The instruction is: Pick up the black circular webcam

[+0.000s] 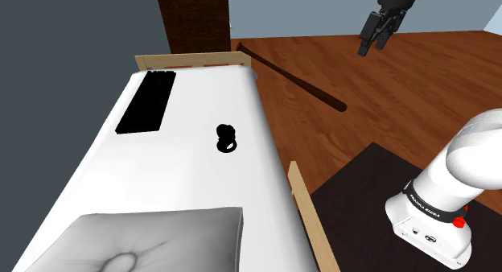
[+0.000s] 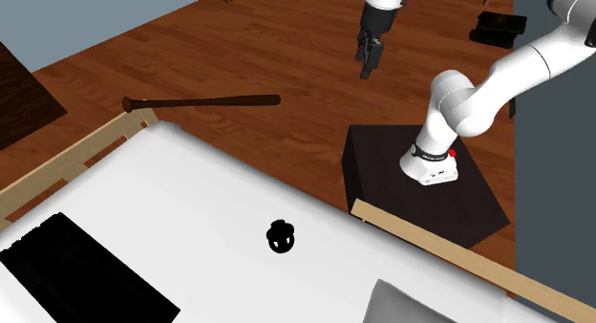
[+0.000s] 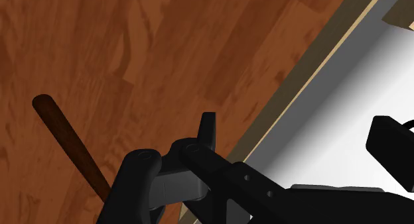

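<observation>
The black round webcam [image 1: 227, 138] sits on the white bed [image 1: 193, 182], near its floor-side edge and apart from a black keyboard [image 1: 147, 101]. The hand [image 1: 371, 47] hangs well away, above the wooden floor [image 1: 402, 93]. I cannot tell whether it is wide or narrow.

Bedroom — bed [image 1: 201, 101], pillow [image 1: 161, 238], wood floor [image 1: 386, 93]

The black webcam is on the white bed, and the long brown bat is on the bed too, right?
Not quite. The webcam is on the white bed, but the long brown bat lies on the wooden floor beside the bed. The shoulder view shows it.
</observation>
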Available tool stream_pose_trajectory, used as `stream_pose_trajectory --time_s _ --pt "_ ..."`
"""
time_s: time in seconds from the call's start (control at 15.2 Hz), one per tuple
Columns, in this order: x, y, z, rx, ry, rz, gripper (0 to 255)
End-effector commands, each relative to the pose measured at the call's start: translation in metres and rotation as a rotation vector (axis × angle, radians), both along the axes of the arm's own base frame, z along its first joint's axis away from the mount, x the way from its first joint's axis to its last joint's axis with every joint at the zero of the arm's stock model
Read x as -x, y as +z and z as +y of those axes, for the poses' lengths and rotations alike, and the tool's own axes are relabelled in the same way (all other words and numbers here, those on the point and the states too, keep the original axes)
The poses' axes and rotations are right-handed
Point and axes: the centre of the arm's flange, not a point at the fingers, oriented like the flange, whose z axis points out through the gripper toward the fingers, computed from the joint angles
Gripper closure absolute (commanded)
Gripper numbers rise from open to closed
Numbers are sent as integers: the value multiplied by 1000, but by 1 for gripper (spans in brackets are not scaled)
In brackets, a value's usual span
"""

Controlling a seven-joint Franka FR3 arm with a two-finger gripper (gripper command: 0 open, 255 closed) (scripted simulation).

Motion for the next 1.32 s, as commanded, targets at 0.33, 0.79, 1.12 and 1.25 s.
stream_pose_trajectory --time_s 0.33,0.79,1.12,1.25 --pt "-39 -29 47 6 17 15 0" --pt "-91 -71 114 15 41 35 0" --pt "-127 -102 162 21 58 50 0" --pt "-141 -115 182 24 65 55 0"
